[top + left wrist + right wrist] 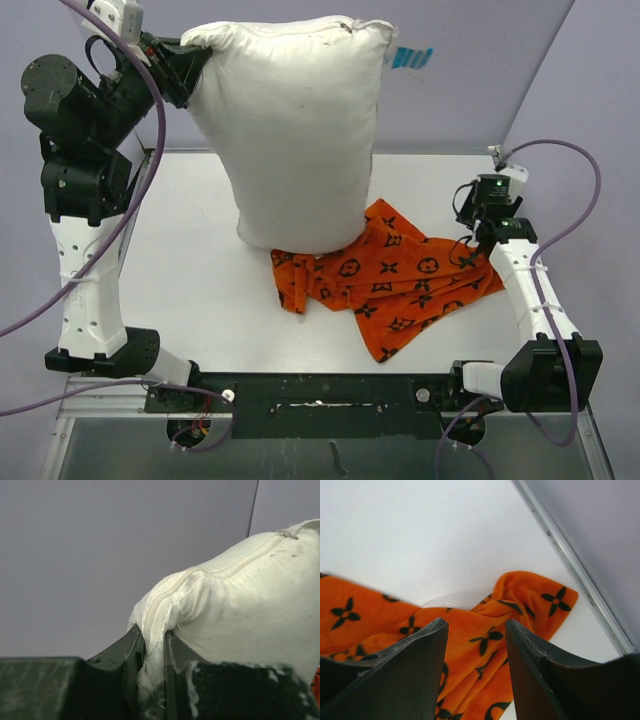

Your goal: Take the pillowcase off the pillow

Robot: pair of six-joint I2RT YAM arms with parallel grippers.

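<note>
Pinching the pillow (pixel 295 130) by its zippered top corner with the left gripper (pixel 154 641), jaws closed hard on the seam, up at 11 o'clock in the overhead view. Hanging tall from there, long axis running 12 to 6, bottom end down on the table (pixel 200 260) and meeting the upper-left edge of the pillowcase (pixel 400 280). Cannot tell whether merely resting on that cloth or tucked a little inside it: hidden behind the bulge.

Otherwise crumpled flat on the table, spread from the pillow's base out toward 4 o'clock, long axis roughly 10 to 4.

Hovering the right gripper (pixel 475 630) over the 3 o'clock edge of the pillowcase, jaws about half open with nothing between them, orange cloth just under and beyond the fingertips.

Judged nearly done, with almost all of the pillowcase off.

Hinge of the coming move: pillowcase at 4 o'clock from the pillow's base and partly beneath it. So either swing the pillow up and toward 10 with the left arm, or close on the cloth and draw it toward 4 with the right arm, plainly the nearer one. Better to pull along that 10-to-4 line than across it. Likely snag: pillow weight trapping the near edge.
</note>
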